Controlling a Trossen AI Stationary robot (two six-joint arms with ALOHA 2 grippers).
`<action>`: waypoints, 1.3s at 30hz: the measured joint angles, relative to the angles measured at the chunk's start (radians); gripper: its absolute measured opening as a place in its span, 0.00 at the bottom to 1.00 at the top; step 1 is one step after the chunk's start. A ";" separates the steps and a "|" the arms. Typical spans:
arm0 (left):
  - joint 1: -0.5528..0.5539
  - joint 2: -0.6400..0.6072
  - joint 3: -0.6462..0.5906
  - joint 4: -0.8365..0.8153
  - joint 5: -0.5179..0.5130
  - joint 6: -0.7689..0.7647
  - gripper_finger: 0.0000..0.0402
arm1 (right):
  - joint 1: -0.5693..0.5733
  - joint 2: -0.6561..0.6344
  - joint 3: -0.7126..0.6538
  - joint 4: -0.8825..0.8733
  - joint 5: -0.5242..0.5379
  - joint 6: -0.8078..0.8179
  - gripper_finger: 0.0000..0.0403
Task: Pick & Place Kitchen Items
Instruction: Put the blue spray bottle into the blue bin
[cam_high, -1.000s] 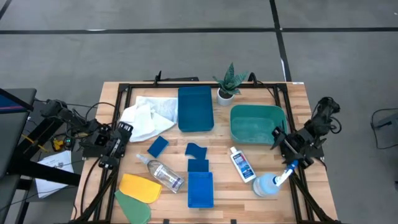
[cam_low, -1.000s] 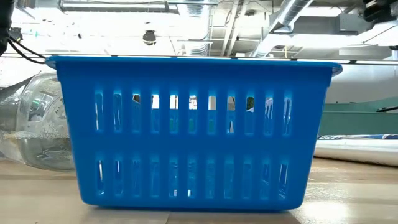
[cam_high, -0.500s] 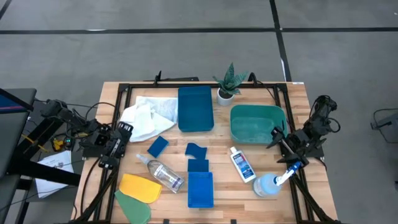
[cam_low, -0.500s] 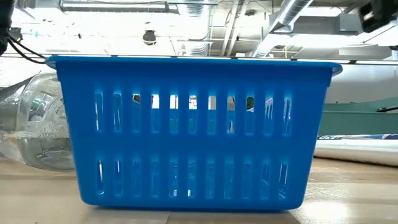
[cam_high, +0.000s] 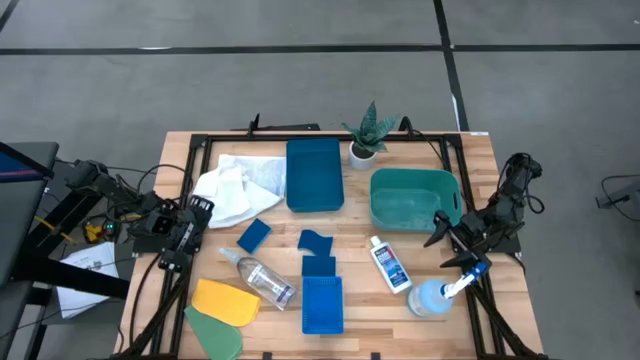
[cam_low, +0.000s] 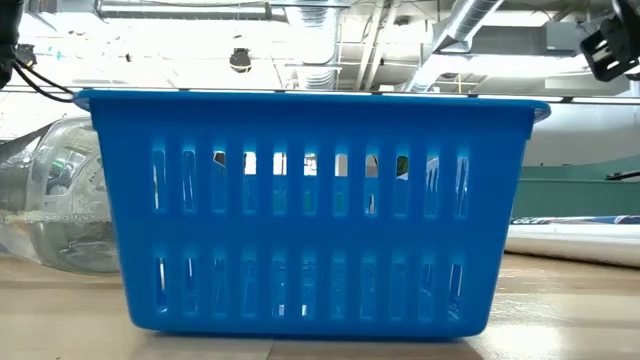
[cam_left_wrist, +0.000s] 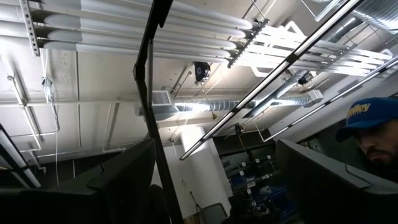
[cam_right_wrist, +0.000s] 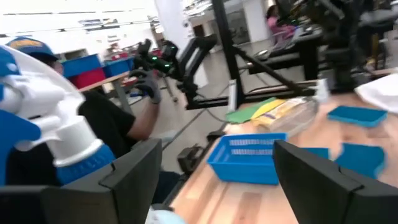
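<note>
The right gripper (cam_high: 452, 243) has come down a little above the blue-trigger spray bottle (cam_high: 440, 291); in the low view it has dropped further into sight.

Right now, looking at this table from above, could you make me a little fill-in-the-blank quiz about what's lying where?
1. The small potted plant stands just behind the ____ tub.
2. The yellow cloth lies partly over a ____ cloth at the table's front left corner.
3. The right gripper hovers open above the blue-trigger ____ bottle.
4. The clear plastic bottle lies on its ____.

Missing words: teal; green; spray; side
</note>
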 joint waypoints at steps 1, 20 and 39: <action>0.000 0.000 0.000 0.000 0.000 0.000 0.82 | 0.000 0.000 0.000 0.000 -0.016 0.010 0.74; 0.000 0.000 0.000 0.000 0.000 0.000 0.82 | 0.000 0.000 0.000 -0.018 -0.125 0.240 0.74; 0.000 0.000 0.000 -0.031 -0.009 0.019 0.82 | 0.168 0.078 -0.033 0.040 -0.118 0.100 0.74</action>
